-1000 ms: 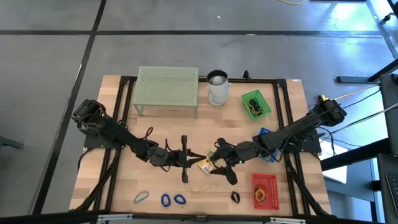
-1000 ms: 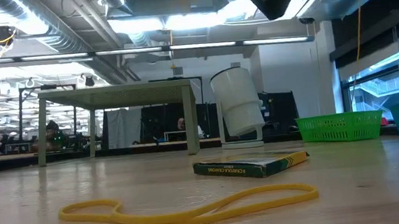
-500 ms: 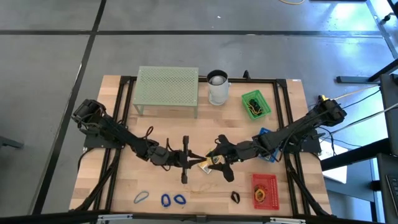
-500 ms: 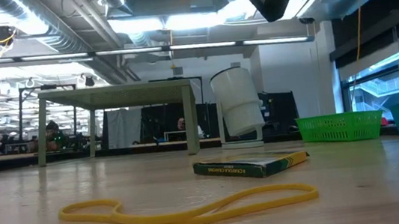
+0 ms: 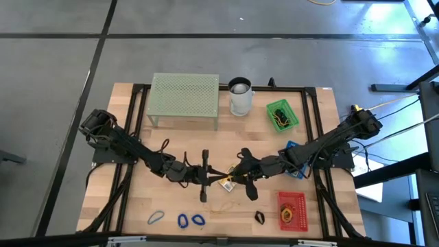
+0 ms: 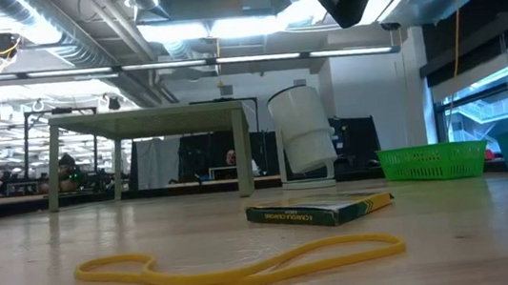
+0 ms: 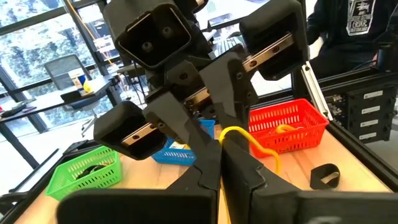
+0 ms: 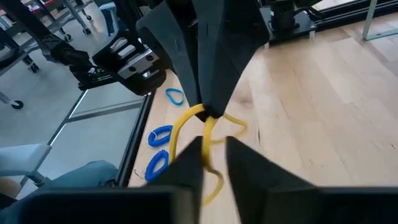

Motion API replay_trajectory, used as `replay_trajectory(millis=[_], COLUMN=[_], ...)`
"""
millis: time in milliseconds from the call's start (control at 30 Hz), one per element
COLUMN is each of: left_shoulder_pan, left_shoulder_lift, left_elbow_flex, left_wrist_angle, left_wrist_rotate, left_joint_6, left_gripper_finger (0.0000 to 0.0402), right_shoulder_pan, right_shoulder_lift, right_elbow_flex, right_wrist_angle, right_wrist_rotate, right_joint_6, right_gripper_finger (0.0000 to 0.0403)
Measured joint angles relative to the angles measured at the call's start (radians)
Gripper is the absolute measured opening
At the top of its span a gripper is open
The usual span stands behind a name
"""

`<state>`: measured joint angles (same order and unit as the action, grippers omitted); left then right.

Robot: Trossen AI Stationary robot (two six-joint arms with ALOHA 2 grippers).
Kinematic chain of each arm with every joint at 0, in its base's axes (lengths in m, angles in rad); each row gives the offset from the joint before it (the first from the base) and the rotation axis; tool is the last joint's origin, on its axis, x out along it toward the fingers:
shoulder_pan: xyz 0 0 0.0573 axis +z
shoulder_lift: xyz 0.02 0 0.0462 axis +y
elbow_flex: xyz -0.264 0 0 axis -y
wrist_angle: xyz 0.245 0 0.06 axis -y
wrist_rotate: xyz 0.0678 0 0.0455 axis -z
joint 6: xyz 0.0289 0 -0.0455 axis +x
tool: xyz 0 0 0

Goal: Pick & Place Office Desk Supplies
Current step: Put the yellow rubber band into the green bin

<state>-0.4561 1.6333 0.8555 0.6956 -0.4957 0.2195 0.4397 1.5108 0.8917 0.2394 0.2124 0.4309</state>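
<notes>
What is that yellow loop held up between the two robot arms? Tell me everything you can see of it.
It is a thin yellow rubber band, soft and limp by the look of it. The left pincer is shut on its upper part and holds it in the air above the wooden table, so it hangs in loose, kinked loops. The right pincer meets it close up from the other side; whether it grips the band cannot be seen.
</notes>
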Motion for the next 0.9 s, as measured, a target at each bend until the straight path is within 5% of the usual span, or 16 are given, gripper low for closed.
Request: replay_trajectory(millis=[133,467,900], left_shoulder_pan=[0.000,0.000,-0.002], left_shoulder_lift=[0.000,0.000,0.000], left_elbow_flex=[0.000,0.000,0.000], left_wrist_angle=[0.000,0.000,-0.038], left_wrist_rotate=[0.000,0.000,-0.082], left_joint_6=[0.000,-0.069,-0.078], left_gripper_finger=[0.0003,0.0013,0.0101], right_shoulder_pan=[0.000,0.000,-0.052], right_shoulder_lift=[0.000,0.000,-0.056], right_elbow_flex=[0.000,0.000,0.000], right_wrist_angle=[0.000,-0.004,-0.115], right_wrist_rotate=[-0.003,0.030,0.051], right_joint_6=[-0.001,-0.002,-0.012], right_gripper_finger=[0.0009,0.0006,0.0002])
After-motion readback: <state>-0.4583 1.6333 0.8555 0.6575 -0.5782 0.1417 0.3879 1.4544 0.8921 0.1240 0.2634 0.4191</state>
